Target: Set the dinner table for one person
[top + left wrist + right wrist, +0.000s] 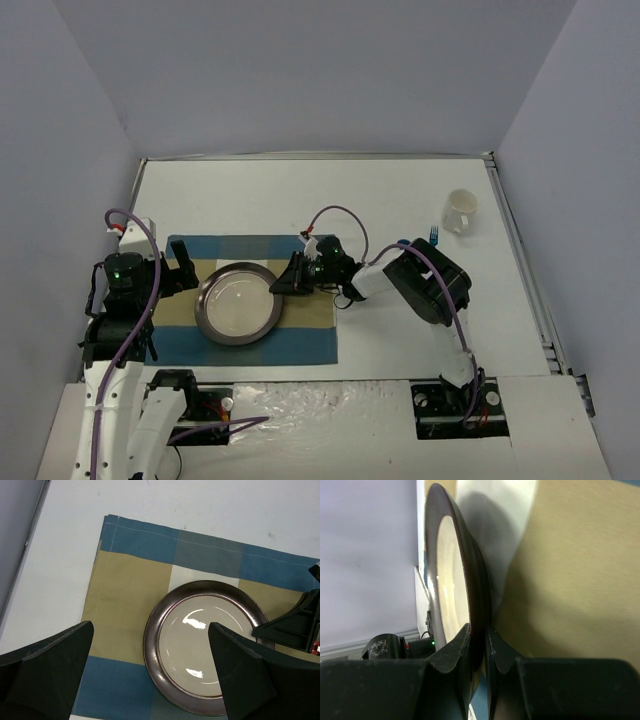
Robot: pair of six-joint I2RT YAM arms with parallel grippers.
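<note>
One-handed, nipped the stiff, breakable round brown-rimmed ceramic plate (238,303) by its rim in the right pincer (485,640), on the blue-and-tan checked placemat (300,338) atop the white tabletop (300,195), with the left pincer (150,627) wide.

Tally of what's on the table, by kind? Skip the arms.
On the dinner table:
placemat: 1
plate: 1
mug: 1
small blue utensils, one possibly a fork: 2
Total: 5
</note>
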